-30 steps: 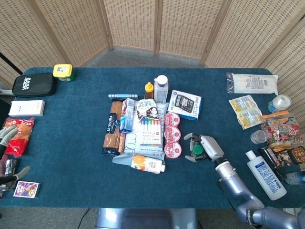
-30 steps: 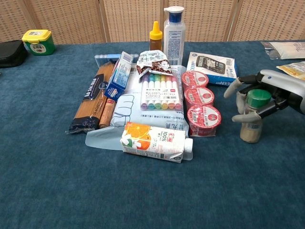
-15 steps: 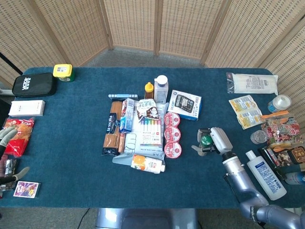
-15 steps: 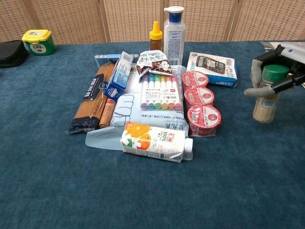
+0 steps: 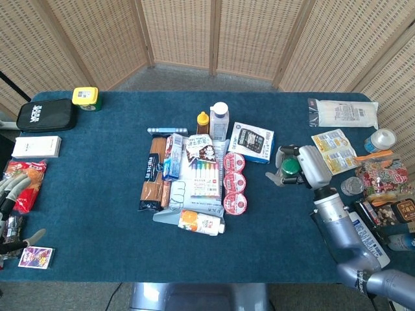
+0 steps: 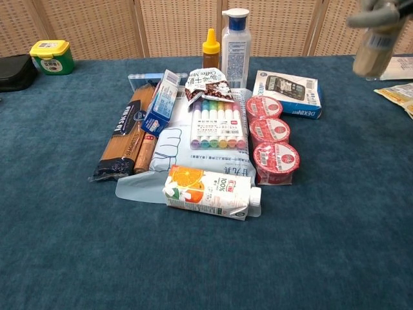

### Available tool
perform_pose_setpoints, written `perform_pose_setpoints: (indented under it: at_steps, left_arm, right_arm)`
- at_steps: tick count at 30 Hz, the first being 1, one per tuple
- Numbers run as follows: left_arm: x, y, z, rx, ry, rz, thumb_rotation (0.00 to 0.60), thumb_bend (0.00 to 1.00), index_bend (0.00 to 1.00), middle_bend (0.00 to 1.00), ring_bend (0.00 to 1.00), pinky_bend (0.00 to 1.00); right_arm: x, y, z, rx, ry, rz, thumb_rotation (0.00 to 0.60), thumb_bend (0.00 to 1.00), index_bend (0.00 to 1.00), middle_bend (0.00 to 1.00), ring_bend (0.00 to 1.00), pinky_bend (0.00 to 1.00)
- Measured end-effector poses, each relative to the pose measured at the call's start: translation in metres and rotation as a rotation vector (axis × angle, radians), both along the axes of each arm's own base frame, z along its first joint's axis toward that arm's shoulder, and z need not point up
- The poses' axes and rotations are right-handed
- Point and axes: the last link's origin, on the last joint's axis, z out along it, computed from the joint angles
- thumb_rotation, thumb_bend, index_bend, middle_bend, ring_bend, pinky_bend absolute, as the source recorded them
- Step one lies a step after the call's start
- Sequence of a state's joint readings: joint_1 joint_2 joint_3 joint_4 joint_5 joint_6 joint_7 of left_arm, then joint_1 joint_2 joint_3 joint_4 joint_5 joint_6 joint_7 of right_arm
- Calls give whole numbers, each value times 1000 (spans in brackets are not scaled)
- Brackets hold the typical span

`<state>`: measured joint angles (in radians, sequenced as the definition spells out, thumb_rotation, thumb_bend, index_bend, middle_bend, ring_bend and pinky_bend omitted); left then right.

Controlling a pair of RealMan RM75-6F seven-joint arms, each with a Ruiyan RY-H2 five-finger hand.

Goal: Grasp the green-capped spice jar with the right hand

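The green-capped spice jar [image 5: 290,167] hangs above the blue table [image 5: 97,168], right of the middle cluster, and my right hand [image 5: 306,166] grips it with its fingers wrapped around it. In the chest view only the jar's beige body [image 6: 369,57] shows at the top right corner, blurred, with the right hand's fingers [image 6: 379,11] closed around its top. My left hand [image 5: 11,194] sits at the table's far left edge, fingers spread and holding nothing.
The centre cluster holds a juice carton [image 5: 201,222], three red-lidded cups [image 5: 234,183], a marker pack [image 5: 205,178], pasta [image 5: 152,173], a calculator box [image 5: 252,142] and a clear bottle [image 5: 219,120]. A white lotion bottle [image 5: 360,237], a glass [image 5: 352,186] and snack packs [image 5: 385,180] crowd the right edge.
The right hand has lifted the jar off the table and carried it up and toward the far right. In the chest view it rose from mid-height to the top corner.
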<state>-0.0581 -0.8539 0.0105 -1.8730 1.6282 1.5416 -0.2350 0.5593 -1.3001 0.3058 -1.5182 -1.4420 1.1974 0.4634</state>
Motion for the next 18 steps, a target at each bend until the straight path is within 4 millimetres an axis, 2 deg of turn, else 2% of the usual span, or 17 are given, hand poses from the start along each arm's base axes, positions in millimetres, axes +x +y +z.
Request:
perform_pose_setpoints:
  at_steps: [5,9,12,18]
  left_arm:
    - [-2,1,-1,-2,-6,-2,600,232,0,0,0,0]
    - [-4,2,-2,-6,-10,1,600,234,0,0,0,0]
    - [-6,2,-3,-5,-15,1,600,233,0,0,0,0]
    - [-7,4,-3,-5,-17,-3,600,234,0,0,0,0]
  right_arm:
    - [35,-6,34,-69,-41,43,600,189,703,1000,1000,908]
    - [55,-7,54,-107,-63,59,600,188,700,1000,1000,908]
    - [62,-6,61,-121,-59,60,600,188,699,1000,1000,908]
    - [68,-5,63,-119,-49,67,600,188,698,1000,1000,908]
